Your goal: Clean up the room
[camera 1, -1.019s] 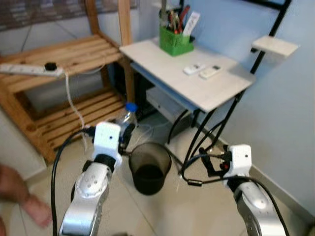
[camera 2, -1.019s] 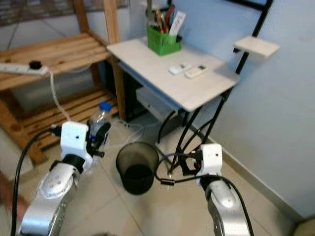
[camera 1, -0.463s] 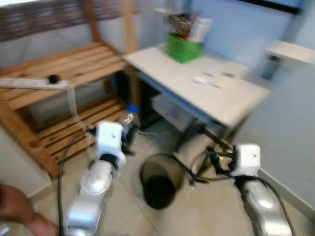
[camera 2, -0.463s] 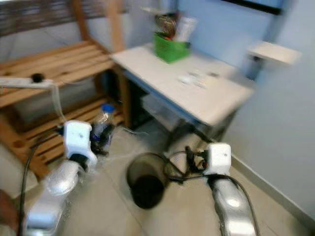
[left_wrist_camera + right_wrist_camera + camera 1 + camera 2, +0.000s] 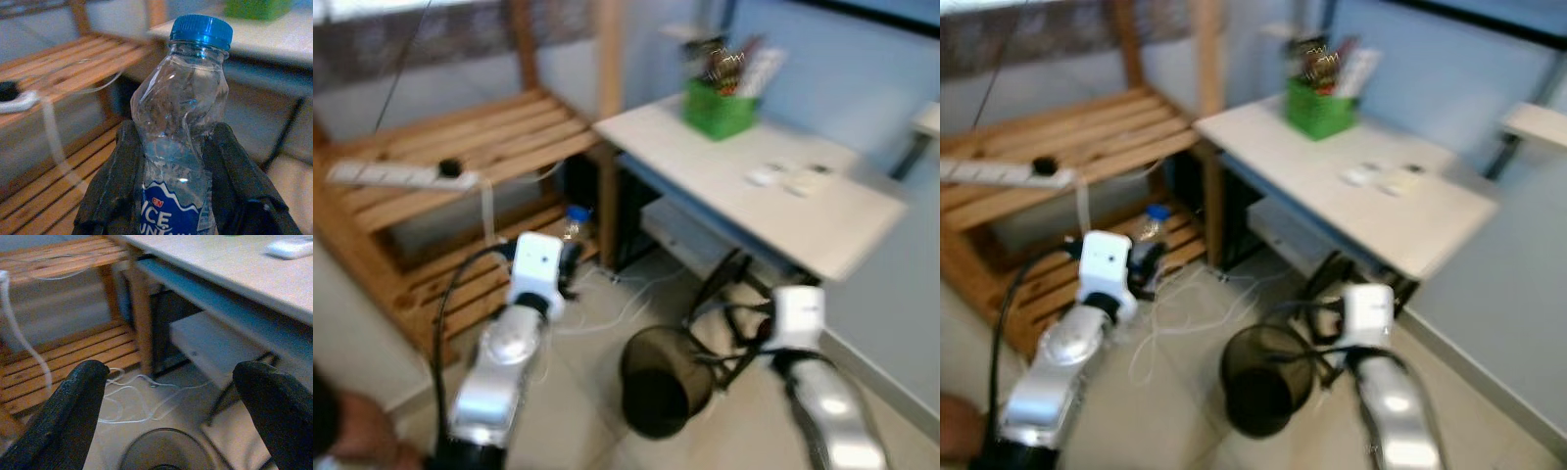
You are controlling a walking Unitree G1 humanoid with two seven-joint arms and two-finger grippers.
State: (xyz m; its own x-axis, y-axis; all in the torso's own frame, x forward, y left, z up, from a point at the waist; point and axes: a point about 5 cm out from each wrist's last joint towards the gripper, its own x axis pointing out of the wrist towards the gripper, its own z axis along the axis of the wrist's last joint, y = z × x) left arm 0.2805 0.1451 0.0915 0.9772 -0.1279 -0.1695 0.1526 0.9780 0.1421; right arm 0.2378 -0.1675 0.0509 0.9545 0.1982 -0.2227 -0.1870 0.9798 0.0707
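Observation:
A crumpled clear plastic bottle [image 5: 182,122] with a blue cap and a blue label is clamped between the two black fingers of my left gripper [image 5: 173,181]. In the eye views that gripper [image 5: 570,266] is held up in front of the wooden shelf, left of the bin, with the bottle's blue cap [image 5: 575,212] showing above it. A round black mesh waste bin [image 5: 664,382] stands on the tiled floor between my arms. My right gripper [image 5: 168,396] is open, its fingers wide apart above the bin [image 5: 166,450].
A wooden slatted shelf [image 5: 460,147] with a white power strip [image 5: 382,174] stands at the left. A white desk [image 5: 754,186] holds a green pen holder [image 5: 720,108] and two remotes [image 5: 793,178]. White cables [image 5: 607,313] lie on the floor. A person's leg [image 5: 960,426] is at bottom left.
The camera has swung left, so the whole scene shifted right. The bin now sits closer to my right arm. My left gripper still holds the bottle.

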